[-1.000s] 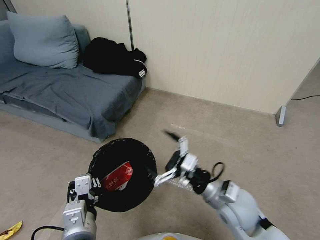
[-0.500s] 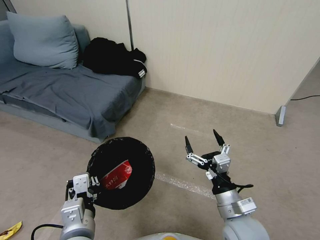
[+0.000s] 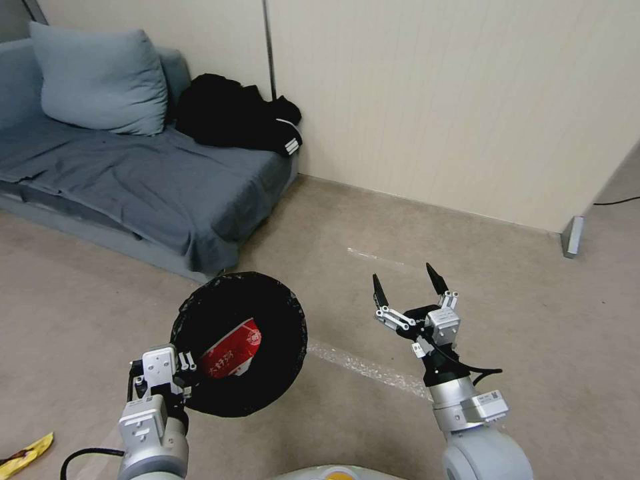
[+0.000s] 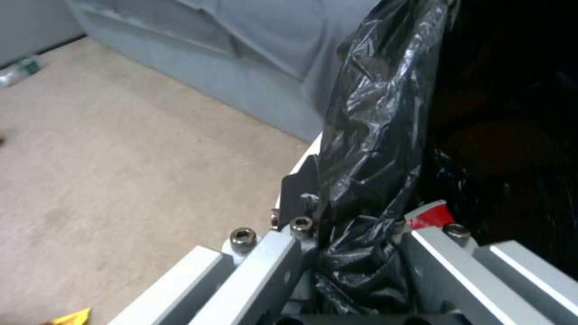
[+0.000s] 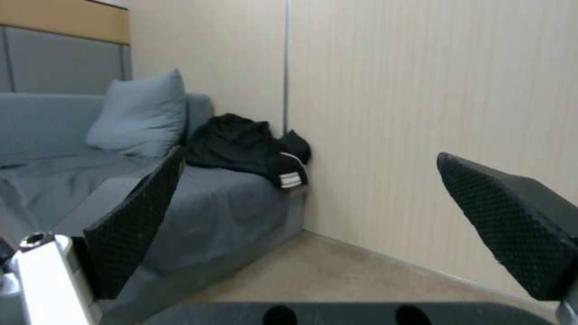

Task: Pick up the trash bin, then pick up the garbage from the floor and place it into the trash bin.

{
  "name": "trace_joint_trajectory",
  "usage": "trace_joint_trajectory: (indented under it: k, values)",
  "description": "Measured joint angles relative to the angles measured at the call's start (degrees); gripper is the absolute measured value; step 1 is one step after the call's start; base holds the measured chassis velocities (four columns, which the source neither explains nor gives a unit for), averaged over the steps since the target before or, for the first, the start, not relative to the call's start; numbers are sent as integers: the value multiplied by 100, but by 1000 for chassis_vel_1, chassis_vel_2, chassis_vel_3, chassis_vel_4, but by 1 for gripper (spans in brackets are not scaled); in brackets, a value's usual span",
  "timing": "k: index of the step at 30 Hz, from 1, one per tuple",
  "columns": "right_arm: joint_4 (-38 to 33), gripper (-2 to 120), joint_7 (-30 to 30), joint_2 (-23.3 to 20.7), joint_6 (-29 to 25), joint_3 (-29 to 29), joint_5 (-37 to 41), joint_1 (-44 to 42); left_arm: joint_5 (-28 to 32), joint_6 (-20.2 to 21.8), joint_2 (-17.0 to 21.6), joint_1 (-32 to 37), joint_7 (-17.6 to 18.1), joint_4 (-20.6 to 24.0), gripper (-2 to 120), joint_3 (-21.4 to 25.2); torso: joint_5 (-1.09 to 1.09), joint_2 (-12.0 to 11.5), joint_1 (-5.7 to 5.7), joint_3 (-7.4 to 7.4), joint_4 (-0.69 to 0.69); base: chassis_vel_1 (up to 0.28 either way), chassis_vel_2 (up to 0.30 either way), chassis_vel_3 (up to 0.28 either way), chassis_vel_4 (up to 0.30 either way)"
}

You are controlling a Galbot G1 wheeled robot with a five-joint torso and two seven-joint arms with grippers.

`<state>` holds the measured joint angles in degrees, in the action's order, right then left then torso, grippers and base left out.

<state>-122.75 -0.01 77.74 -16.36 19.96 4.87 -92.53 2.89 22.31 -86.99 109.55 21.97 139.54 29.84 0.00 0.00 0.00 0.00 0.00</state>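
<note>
The trash bin (image 3: pixel 267 313), lined with a crinkly black bag, hangs above the carpet in the head view. My left gripper (image 3: pixel 179 375) is shut on its near rim. In the left wrist view the left gripper (image 4: pixel 355 239) pinches the bag-covered rim of the trash bin (image 4: pixel 373 135). A red paper packet (image 3: pixel 232 350) lies inside; its corner (image 4: pixel 429 215) shows by the fingers. A yellow wrapper (image 3: pixel 27 451) lies on the floor at the lower left. My right gripper (image 3: pixel 405 281) is open and points forward, about level, to the right of the bin, holding nothing, its fingers (image 5: pixel 135 216) spread wide.
A grey sofa (image 3: pixel 133 180) with a pillow (image 3: pixel 100 80) and black clothing (image 3: pixel 237 113) stands at the back left against the wall. A strip of clear tape (image 3: pixel 367 367) lies on the carpet. A wall corner foot (image 3: pixel 571 237) is at the right. A small bottle-like item (image 4: pixel 18 72) lies farther off.
The right gripper swung away from the bin's rim to a level, forward-pointing open pose on the right, then held still. The head camera has shifted slightly; the bin stays held.
</note>
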Motion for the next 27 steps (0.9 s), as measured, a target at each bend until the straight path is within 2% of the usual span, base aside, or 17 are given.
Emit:
trace_joint_trajectory:
  k: [27]
  values:
    - [84, 100, 18, -65, -15, 84, 131, 243, -32, -11, -44, 55, 57, 60, 1, 19, 0, 0, 0, 0, 0, 111, 108, 109, 111]
